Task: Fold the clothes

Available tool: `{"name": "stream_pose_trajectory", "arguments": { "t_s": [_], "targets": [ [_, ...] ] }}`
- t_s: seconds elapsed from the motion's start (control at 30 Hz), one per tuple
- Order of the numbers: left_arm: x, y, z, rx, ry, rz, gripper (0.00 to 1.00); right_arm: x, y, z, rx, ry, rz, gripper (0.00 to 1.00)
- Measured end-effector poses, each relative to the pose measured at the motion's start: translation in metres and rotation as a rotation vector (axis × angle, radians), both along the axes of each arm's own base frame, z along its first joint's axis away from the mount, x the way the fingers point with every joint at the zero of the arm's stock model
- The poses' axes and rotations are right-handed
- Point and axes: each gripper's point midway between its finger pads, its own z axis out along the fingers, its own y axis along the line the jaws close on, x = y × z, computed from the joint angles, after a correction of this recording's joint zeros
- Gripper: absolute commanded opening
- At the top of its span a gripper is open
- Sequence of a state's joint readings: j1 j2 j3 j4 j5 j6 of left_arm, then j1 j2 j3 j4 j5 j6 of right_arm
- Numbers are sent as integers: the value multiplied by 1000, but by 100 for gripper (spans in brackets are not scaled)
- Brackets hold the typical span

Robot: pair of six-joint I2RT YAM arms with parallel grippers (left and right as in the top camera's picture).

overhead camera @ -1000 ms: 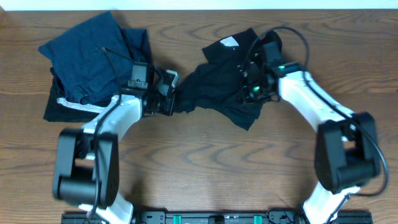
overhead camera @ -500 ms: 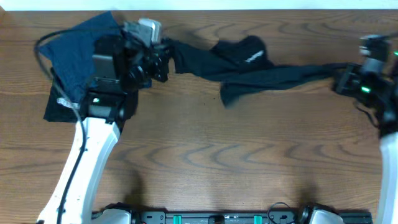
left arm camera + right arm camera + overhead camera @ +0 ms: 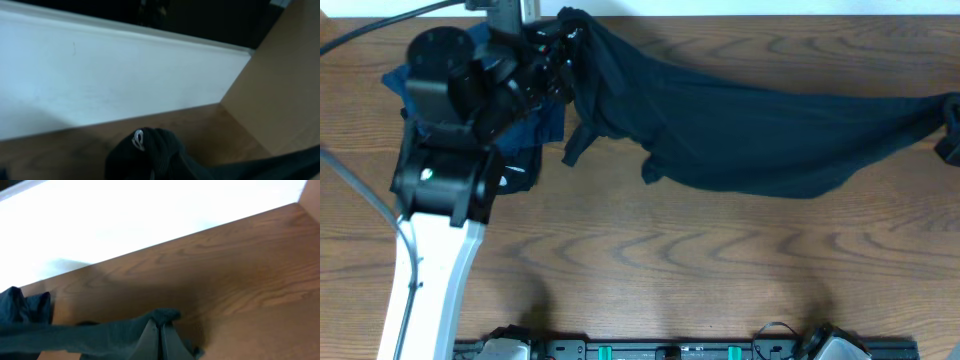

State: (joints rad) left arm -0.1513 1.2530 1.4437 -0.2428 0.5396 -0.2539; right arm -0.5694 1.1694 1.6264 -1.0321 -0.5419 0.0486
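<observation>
The clothes (image 3: 740,130), a large black top, hang stretched in the air across the back of the table from upper left to the right edge. My left gripper (image 3: 560,40) is raised high at the upper left and shut on one bunched end. In the left wrist view that black bunch (image 3: 160,155) with a small white logo hides the fingers. My right gripper (image 3: 952,140) is at the far right edge. In the right wrist view its fingers (image 3: 160,332) are pressed together on the fabric's other end (image 3: 165,315).
Navy folded garments (image 3: 420,80) lie at the back left under the left arm, also visible in the right wrist view (image 3: 22,310). A black folded piece with a pale stripe (image 3: 520,168) lies beside them. A white wall (image 3: 100,75) borders the wooden table (image 3: 670,260).
Both arms rose and moved apart, left toward the back left, right toward the right edge. The top went from a crumpled heap to a long stretched sheet held at both ends.
</observation>
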Motion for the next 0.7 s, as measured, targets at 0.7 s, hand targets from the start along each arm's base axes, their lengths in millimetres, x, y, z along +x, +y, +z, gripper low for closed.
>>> {"name": "stream_pose_trajectory", "arguments": {
  "t_s": [0.7],
  "targets": [
    [-172,47,91,-82,-74,134,6,-61,17,27,-4,109,-87,1]
  ]
}}
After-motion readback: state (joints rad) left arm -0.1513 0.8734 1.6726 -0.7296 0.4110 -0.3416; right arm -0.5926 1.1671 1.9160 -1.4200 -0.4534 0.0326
